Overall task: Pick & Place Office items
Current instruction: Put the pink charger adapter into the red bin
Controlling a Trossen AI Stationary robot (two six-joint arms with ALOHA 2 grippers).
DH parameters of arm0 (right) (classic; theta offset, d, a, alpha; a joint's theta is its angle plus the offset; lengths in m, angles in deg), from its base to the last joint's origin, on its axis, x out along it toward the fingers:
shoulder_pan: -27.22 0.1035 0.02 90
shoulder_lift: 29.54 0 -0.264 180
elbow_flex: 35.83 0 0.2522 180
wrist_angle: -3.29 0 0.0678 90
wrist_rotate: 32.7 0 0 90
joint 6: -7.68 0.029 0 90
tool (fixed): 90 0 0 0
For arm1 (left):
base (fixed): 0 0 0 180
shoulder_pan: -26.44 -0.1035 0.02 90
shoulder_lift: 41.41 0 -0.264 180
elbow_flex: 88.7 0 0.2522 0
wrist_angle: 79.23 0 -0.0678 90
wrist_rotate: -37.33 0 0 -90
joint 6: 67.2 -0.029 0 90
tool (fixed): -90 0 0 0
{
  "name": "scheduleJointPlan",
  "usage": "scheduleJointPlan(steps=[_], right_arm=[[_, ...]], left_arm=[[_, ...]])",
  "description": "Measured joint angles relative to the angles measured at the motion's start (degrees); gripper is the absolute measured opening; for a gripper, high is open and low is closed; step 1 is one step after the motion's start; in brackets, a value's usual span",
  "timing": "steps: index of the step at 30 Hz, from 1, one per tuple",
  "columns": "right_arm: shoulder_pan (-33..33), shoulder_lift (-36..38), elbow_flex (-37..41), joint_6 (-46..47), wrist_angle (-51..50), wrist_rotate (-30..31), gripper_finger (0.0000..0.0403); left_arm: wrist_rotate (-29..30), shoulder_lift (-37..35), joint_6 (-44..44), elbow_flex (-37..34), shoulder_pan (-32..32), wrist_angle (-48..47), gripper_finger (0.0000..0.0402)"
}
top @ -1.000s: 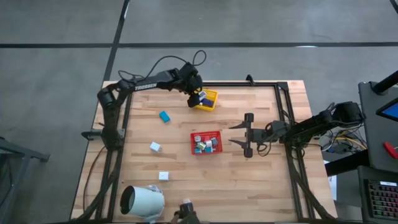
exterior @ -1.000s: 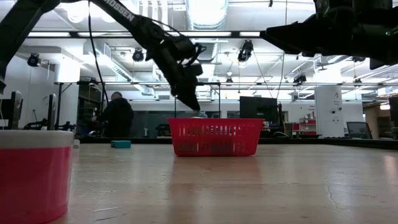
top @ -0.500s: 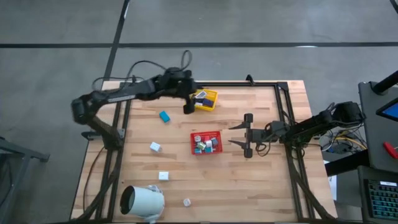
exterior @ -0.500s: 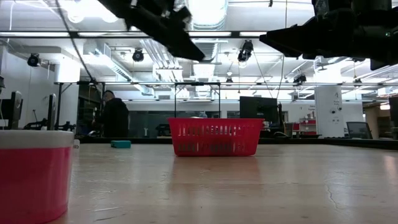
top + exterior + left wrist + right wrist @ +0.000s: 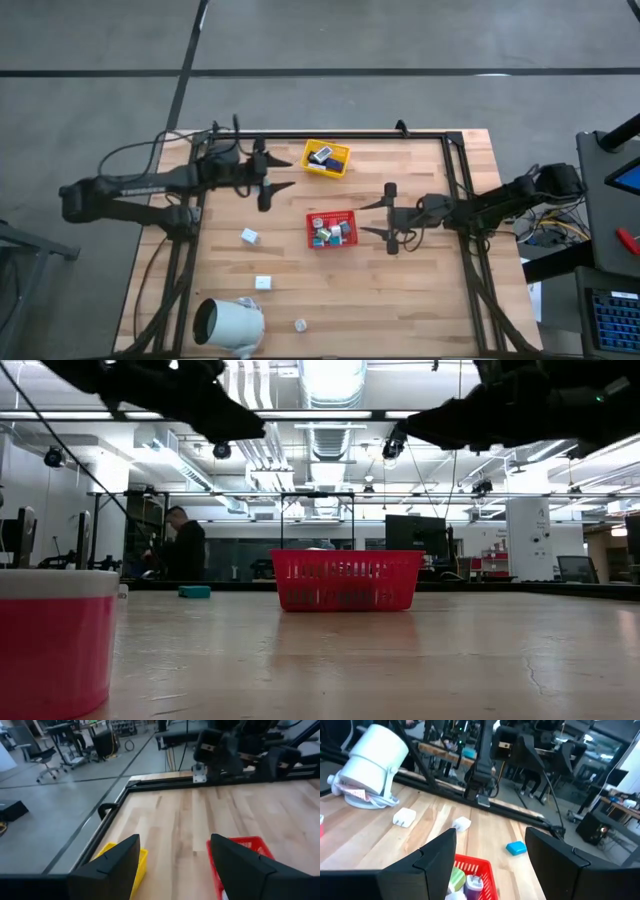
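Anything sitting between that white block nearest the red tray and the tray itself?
Nothing visible: bare wood separates the white block from the red tray. The left gripper hangs open off that line; the right gripper sits open on the tray's other side.

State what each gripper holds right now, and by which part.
Nothing. The left gripper and right gripper both hover open and empty above the table.

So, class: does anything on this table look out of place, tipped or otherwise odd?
Yes: the large white cylinder lies on its side at the table's near left corner, open end facing outward. Three small white pieces lie loose on the wood, outside the red tray and yellow tray.
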Motion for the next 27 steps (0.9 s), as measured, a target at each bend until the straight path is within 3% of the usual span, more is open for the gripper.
scheduleJointPlan(steps=[10, 15, 18, 27], right_arm=[[0.12, -9.00, -9.01, 4.28, -9.95, -4.07, 0.0233], [1.18, -14.64, -13.48, 8.12, -11.84, -12.08, 0.0233], [2.96, -17.31, -16.25, 10.72, -15.03, -15.40, 0.0233], [11.24, -24.00, -24.38, 15.20, -22.63, -17.47, 0.0233]], left_arm=[[2.23, -5.36, 1.66, -9.43, 2.10, 5.11, 0.0247], [2.32, -5.66, 0.99, -10.89, 2.10, 7.23, 0.0247], [2.32, -5.52, 0.68, -11.25, 2.10, 7.59, 0.0247], [2.36, -4.88, -0.71, -11.35, 2.10, 8.73, 0.0247]])
